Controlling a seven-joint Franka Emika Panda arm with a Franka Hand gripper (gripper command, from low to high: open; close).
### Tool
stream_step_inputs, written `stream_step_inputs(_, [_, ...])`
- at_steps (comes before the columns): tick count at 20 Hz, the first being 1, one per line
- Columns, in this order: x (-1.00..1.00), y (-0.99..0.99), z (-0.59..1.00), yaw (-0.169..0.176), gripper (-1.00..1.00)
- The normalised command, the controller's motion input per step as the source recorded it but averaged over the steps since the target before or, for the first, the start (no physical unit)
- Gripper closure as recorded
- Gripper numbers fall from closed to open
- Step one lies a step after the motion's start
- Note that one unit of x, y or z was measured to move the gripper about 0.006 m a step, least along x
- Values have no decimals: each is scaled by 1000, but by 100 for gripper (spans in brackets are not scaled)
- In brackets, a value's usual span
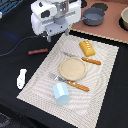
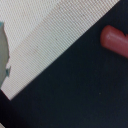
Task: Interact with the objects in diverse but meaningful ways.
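While hovering at upper centre, gripper over placemat edge, open and empty; sausage stick left of centre on dark table, untouched.

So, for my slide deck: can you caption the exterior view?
Panda arm's claw hovers above the placemat corner, near a brown sausage stick.

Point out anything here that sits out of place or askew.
Two toys lie off the placemat on the dark table: the brown sausage stick and the white bone piece. The light blue cup lies tipped on its side by the plate.
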Motion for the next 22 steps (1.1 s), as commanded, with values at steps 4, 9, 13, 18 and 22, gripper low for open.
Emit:
stream_step_inputs(4, [-561, -3, -26, 169, -100])
stream_step_inputs(9, [-562, -13, -55, 169, -100])
stream_step_inputs(13, [-573, -31, -108, 166, -100])
stream_step_inputs(18, [-578, -65, -144, 160, -100])
stream_step_inputs(22, [-605, -155, -138, 132, -100])
